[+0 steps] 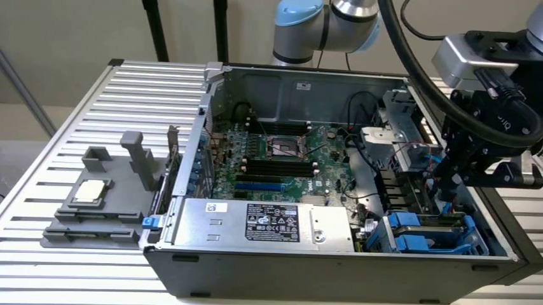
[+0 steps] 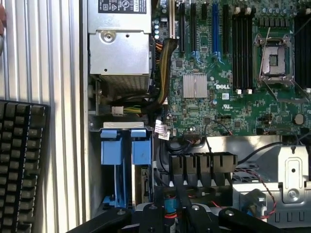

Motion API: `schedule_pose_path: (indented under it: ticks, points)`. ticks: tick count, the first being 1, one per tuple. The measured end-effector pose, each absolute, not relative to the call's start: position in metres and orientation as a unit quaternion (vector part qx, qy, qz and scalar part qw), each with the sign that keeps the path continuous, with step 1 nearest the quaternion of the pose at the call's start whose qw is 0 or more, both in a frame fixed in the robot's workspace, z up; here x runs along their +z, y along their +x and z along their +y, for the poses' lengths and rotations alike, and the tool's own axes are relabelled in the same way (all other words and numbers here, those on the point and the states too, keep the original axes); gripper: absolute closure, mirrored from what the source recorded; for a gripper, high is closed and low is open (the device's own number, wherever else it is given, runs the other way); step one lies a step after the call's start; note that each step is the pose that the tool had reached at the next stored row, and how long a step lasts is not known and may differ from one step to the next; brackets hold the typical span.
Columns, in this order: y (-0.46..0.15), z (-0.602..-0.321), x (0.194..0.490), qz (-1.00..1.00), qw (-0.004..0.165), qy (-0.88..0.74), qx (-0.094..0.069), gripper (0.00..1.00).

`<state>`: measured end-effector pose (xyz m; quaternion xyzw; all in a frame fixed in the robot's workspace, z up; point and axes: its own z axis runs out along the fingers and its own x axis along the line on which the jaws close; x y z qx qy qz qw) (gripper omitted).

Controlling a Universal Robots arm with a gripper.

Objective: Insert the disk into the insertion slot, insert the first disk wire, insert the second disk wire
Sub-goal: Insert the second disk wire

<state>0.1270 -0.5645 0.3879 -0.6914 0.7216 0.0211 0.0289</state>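
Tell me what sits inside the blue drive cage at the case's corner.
Inside the drive cage, bright blue clips stand over a silver drive seen edge-on. The cage walls and the tool's black body hide the drive's label, connectors and lower part.

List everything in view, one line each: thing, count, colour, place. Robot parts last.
computer case: one, dark grey, open, on the slatted table.
slatted table: one, silver, under everything.
motherboard: one, green, on the case floor.
power supply box: one, silver with a black label, at the case's front wall.
disk: one, in a blue carrier, in the case's front corner at the exterior view's right.
grey fixture: one, holding a silver chip, on the table outside the case at the exterior view's left.
keyboard: one, black, on the table outside the case.
robot arm: one, silver and light blue, behind the case.
pincer: one, black, above the case's right side.
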Motion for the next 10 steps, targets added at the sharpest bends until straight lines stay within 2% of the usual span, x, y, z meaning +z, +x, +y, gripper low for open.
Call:
schedule_pose_path:
  ticks: [5, 7, 8, 10]
  points:
    - [0.1283, -0.5645, 0.3855, 0.722, 0.028, -0.691, 0.02, 0.75]
    - [0.1301, -0.5646, 0.3855, 0.722, 0.027, -0.691, 0.02, 0.73]
    - [0.1308, -0.5646, 0.3855, 0.722, 0.027, -0.691, 0.02, 0.67]
    - [0.1317, -0.5649, 0.3855, 0.722, 0.026, -0.691, 0.02, 0.67]
